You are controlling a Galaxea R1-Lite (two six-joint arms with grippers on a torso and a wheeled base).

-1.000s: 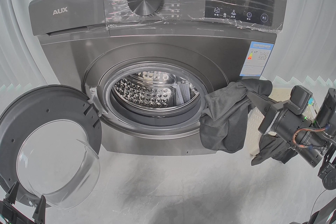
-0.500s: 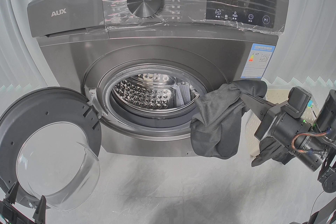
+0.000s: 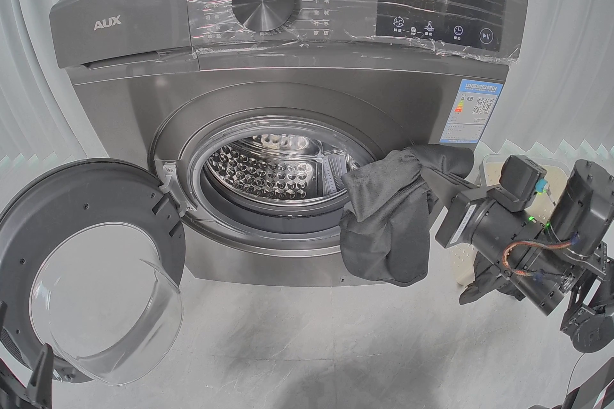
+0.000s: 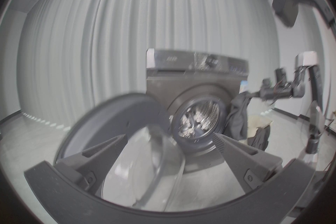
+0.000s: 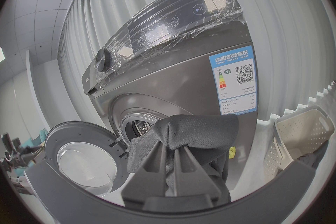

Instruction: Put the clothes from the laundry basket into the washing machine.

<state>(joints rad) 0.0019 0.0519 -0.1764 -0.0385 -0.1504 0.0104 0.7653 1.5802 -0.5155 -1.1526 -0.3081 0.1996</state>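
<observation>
dark grey soft fabric garment [image 3: 384, 218] hangs limp at 4 o'clock of the round steel drum mouth [image 3: 281, 174]. my right gripper [image 5: 172, 147] has its fingers pinched shut on the bunched top fold. i judge it light and floppy, best held by that bunch. my left gripper [image 4: 168, 137], at 7 o'clock, gapes wide and holds nothing.

Right arm [image 3: 505, 228]: black cylindrical wrist links, looped copper-braided cable [image 3: 511, 248], green lights [image 3: 530, 218], white sticker [image 3: 462, 223], boxy black camera block [image 3: 521, 172] with teal tab. Right claw [image 5: 172, 151]: matte dark grey wedge fingers. Left claw [image 4: 169, 136]: same grey tapered fingers, ribbed pads [image 4: 219, 144], one screw [image 4: 249, 178] each, curved grey base bar.
</observation>
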